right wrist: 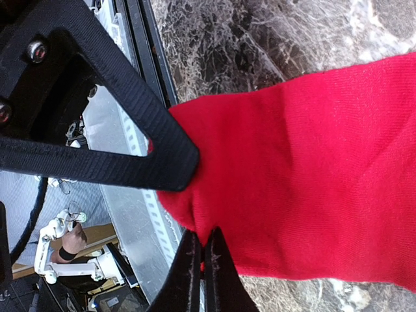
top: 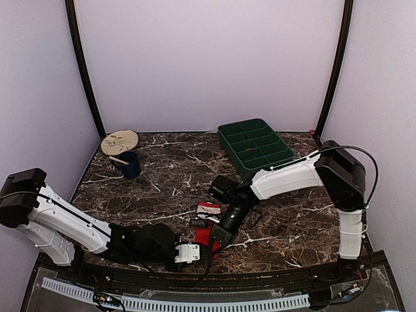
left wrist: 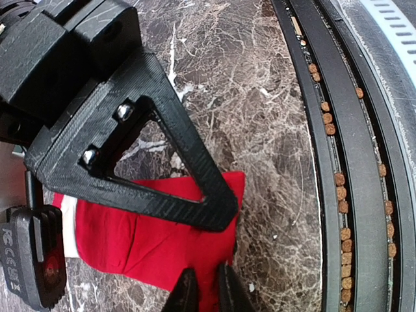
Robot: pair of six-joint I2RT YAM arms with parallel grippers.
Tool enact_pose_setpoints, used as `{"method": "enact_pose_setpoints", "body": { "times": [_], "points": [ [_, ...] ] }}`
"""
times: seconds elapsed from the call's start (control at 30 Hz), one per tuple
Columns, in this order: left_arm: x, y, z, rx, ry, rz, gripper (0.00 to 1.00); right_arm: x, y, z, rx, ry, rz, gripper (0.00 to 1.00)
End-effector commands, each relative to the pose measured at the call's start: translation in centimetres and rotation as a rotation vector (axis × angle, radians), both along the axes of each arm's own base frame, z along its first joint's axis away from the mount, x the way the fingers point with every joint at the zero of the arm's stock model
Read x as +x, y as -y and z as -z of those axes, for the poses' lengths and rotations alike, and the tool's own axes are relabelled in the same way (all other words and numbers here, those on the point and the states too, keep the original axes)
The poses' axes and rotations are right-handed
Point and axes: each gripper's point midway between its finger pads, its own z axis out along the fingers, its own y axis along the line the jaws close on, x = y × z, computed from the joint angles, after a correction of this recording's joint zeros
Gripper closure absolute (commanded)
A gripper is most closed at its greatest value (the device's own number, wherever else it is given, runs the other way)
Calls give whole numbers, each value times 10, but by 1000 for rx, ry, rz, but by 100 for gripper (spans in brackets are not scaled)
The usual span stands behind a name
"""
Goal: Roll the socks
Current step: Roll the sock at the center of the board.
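Note:
A red sock point(left wrist: 143, 237) lies flat on the marble near the front edge, in the top view point(top: 204, 233) between the two grippers. A white-and-red cuff point(top: 208, 208) shows just behind it. My left gripper point(left wrist: 207, 286) reaches in from the left point(top: 199, 251), its jaws nearly together with red fabric at the sock's near edge between them. My right gripper point(right wrist: 203, 253) is shut on a fold at the end of the red sock point(right wrist: 312, 169), holding that end above the table. In the top view the right gripper point(top: 216, 239) hides part of the sock.
A green compartment tray point(top: 255, 146) stands at the back right. A dark blue cup point(top: 129, 164) and a round wooden disc point(top: 119, 142) sit at the back left. The black front rail point(left wrist: 354, 156) runs close beside the sock.

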Motion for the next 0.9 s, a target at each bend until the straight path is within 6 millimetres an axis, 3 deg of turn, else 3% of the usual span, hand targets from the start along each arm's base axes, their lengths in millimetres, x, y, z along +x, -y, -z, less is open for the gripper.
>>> {"method": "enact_pose_setpoints", "body": {
  "times": [0.0, 0.17, 0.37, 0.6, 0.73, 0.87],
  "points": [
    [0, 8, -10, -25, 20, 11, 86, 4, -3, -4, 14, -10, -1, 100],
    [-2, 8, -10, -8, 11, 20, 92, 5, 0, -3, 7, 3, 2, 100],
    [-9, 4, -12, 8, -36, 29, 94, 10, 5, -1, -2, 50, 29, 91],
    [-17, 3, -7, 38, -124, 24, 96, 17, 6, -5, 25, 97, 82, 68],
    [-24, 5, -8, 44, -175, 31, 96, 21, 4, -11, 48, 127, 108, 64],
    [-29, 6, -8, 63, -225, 33, 96, 20, 13, -5, 33, 147, 137, 64]
  ]
}}
